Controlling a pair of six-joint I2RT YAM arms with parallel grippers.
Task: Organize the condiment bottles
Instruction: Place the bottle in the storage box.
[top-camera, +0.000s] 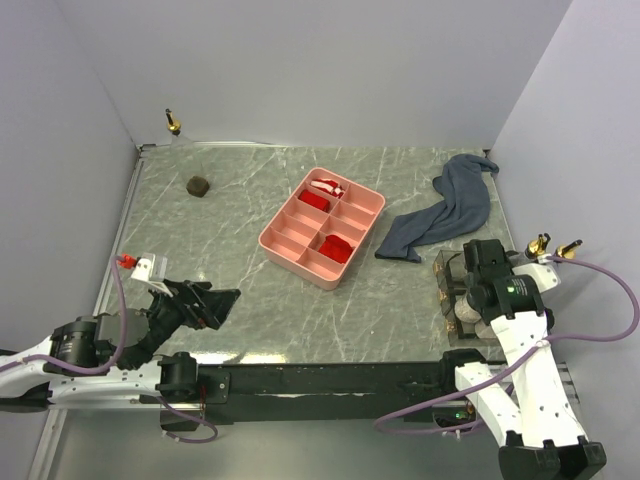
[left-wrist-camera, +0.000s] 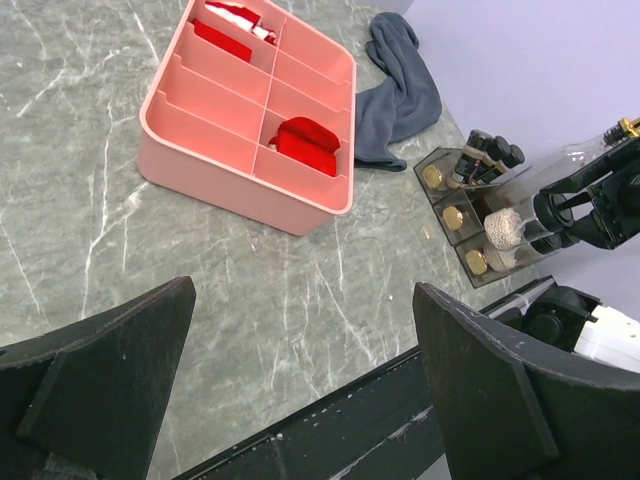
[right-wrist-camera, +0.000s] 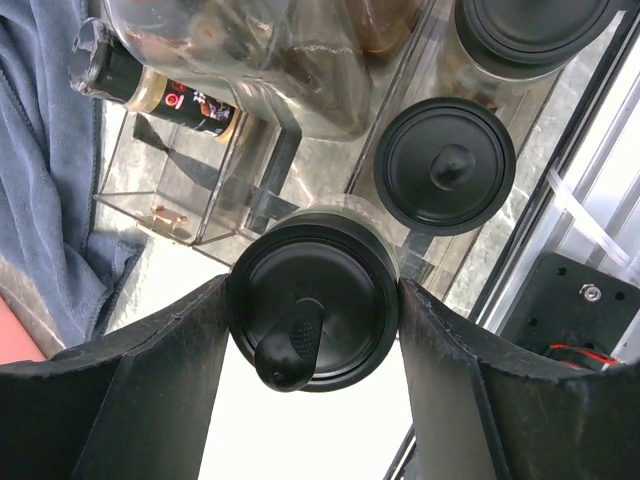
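My right gripper (right-wrist-camera: 312, 292) is shut on a clear condiment bottle with a black flip lid (right-wrist-camera: 340, 255), held over the clear organizer (right-wrist-camera: 170, 190). The left wrist view shows whitish grains in that bottle (left-wrist-camera: 505, 228). Two other black-lidded jars (right-wrist-camera: 445, 165) stand in the organizer, with a black-capped dark-labelled bottle (right-wrist-camera: 150, 88) beside them. A gold-spouted bottle (top-camera: 173, 123) stands at the back left corner, and a squat dark jar (top-camera: 198, 185) sits on the table near it. Two gold spouts (top-camera: 541, 243) show right of my right gripper (top-camera: 462, 290). My left gripper (top-camera: 215, 300) (left-wrist-camera: 302, 290) is open and empty.
A pink divided tray (top-camera: 300, 255) with red items lies mid-table. A blue-grey cloth (top-camera: 450, 205) is draped at the back right, close to the organizer (top-camera: 450, 300). Walls close in the table on three sides, and a black rail (left-wrist-camera: 330, 430) runs along the near edge.
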